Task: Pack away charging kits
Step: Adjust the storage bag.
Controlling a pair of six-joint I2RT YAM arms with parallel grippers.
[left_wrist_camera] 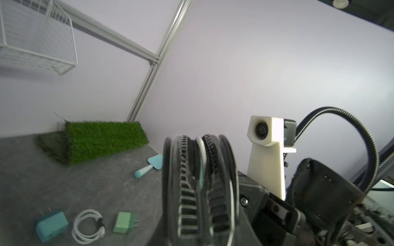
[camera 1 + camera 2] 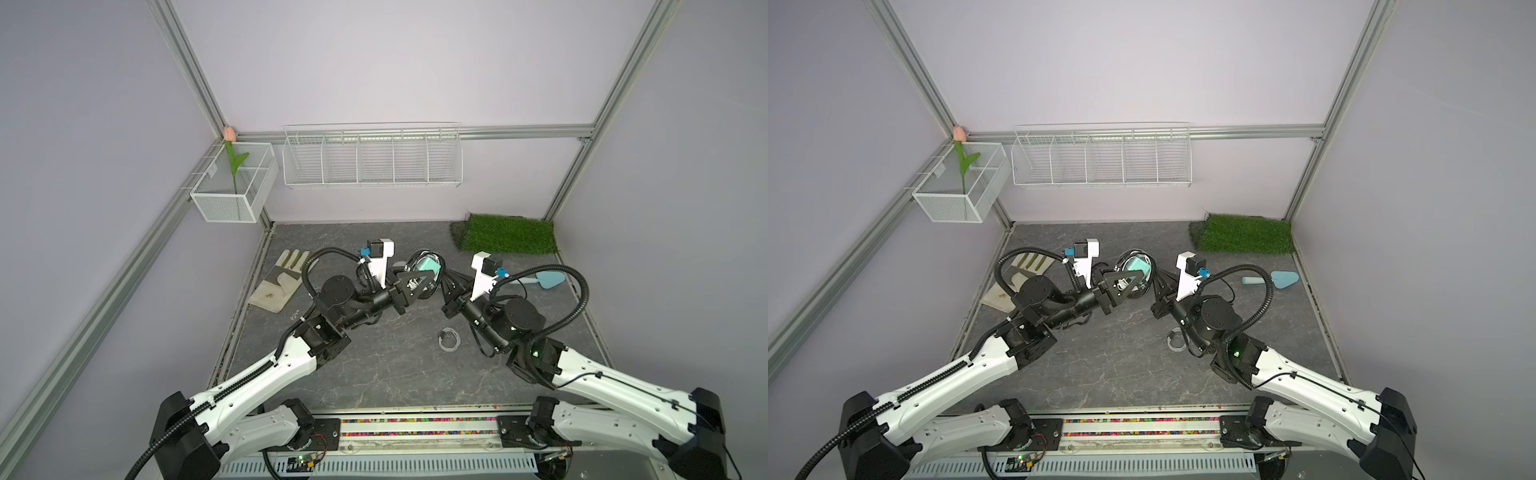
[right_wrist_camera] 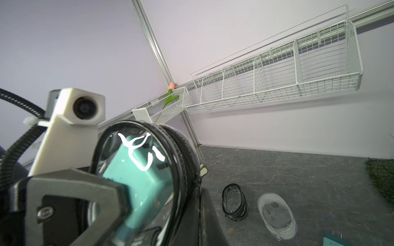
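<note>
Both arms held a black-rimmed case in the air between them, above the middle of the grey table. The left gripper was clamped across the case's clear face. The right gripper was pinched shut at the opposite rim, seemingly on the zip edge, though the contact itself was hidden.

A teal plug adapter and a white cable already sat inside the case. The left wrist view showed its two rows of zip teeth parted, so the case looked not yet zipped.

That left the first kit loaded but apparently unsealed, with two more to pack. On the table lay a second teal adapter, a coiled white cable and a green adapter in a row. Near them, an empty black-rimmed case sat just beside a white-rimmed case.

Two loose cables were visible across the views, so the third kit's cable could be accounted for. The work glove and the light-blue trowel lay well off to either side.
</note>
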